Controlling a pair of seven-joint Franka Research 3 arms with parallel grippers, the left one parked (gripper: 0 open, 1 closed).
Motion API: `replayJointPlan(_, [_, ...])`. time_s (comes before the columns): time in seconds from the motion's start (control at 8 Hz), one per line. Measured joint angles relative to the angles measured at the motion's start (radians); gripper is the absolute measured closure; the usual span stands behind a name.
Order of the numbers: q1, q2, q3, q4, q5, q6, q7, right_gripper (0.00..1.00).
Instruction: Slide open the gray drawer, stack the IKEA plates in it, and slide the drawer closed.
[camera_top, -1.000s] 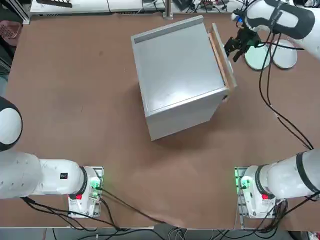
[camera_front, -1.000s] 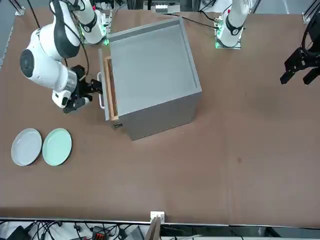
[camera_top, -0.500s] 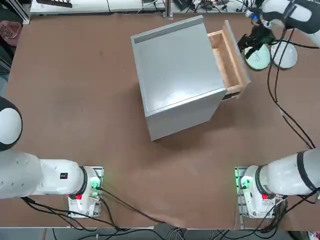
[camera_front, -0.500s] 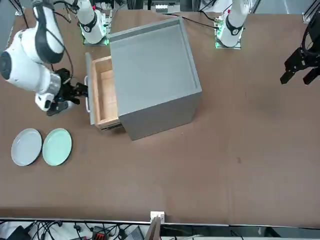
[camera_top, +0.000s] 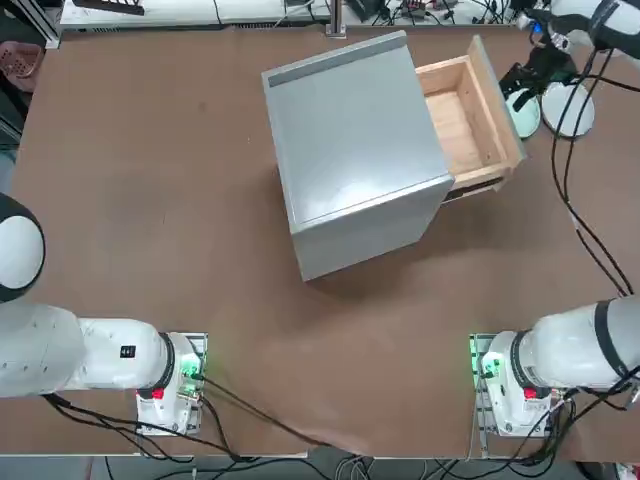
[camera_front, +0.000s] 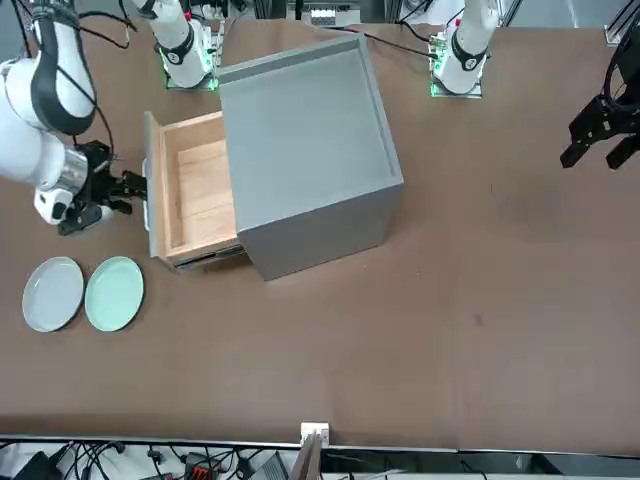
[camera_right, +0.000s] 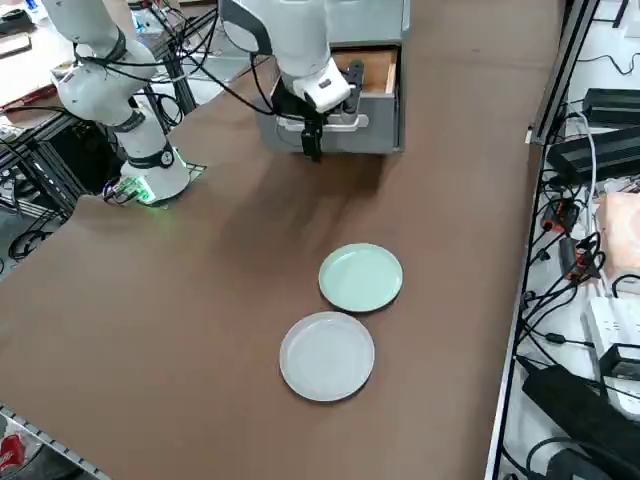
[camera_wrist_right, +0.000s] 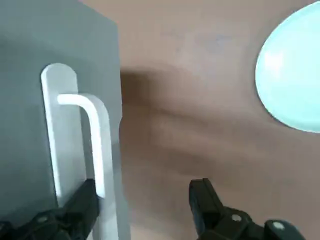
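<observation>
The gray drawer (camera_front: 190, 195) stands pulled out of the cabinet (camera_front: 305, 150), and its wooden inside lies open from above, so a hand could come down into it freely. The right pincer (camera_front: 128, 186) sits with spread fingers at the handle (camera_wrist_right: 87, 145) on the drawer front, so the way to the front panel is taken there. Between the drawer front and the two plates, mint green (camera_front: 114, 293) and whitish gray (camera_front: 53, 293), the desk (camera_front: 450, 300) is bare.
</observation>
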Motion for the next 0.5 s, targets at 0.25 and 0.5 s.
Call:
replayJointPlan(0.25, [-0.017, 0.007, 0.016, 0.013, -0.003, -0.004, -0.018, 0.00])
replayJointPlan(0.5, [-0.022, 0.015, 0.024, 0.044, -0.015, -0.032, -0.021, 0.00])
